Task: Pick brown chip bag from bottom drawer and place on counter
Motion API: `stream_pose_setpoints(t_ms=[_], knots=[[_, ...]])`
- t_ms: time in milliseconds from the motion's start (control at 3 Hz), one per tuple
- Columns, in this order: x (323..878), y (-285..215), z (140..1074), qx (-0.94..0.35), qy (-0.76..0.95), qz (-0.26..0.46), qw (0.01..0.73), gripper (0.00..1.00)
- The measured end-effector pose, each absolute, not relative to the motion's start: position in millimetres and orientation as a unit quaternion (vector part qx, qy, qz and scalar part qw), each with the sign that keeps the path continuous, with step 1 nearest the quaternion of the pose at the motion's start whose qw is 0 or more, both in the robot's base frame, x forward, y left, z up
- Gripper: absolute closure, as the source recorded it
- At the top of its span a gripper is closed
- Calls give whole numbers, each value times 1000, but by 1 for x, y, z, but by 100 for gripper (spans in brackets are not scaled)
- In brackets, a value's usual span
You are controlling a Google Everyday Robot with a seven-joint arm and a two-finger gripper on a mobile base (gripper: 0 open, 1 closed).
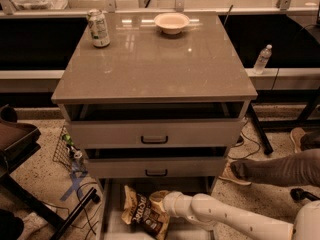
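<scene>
Counter (150, 69) fills the 12 o'clock half, with a bowl (172, 22) and a can (98, 28) at its far edge. Bottom drawer (112, 219) is open at 6 o'clock, and the brown chip bag (142, 211) lies on its floor. Gripper (161, 200) sits at the bag's 2 o'clock edge; can't tell its grip state.

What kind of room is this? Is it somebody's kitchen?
More likely a robot test lab than a kitchen: a lone drawer cabinet stands on a speckled floor with loose cables, and the robot's gripper is at the chip bag in the bottom drawer.
</scene>
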State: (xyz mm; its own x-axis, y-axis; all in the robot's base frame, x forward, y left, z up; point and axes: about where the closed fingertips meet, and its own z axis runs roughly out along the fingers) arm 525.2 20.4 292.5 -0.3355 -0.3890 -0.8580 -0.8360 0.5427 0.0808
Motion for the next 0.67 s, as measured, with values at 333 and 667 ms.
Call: stream_pose_setpoints(t_ms=[333, 667], knots=[[525, 22, 292, -397, 772, 268, 418, 35], [521, 27, 282, -420, 764, 261, 415, 4]])
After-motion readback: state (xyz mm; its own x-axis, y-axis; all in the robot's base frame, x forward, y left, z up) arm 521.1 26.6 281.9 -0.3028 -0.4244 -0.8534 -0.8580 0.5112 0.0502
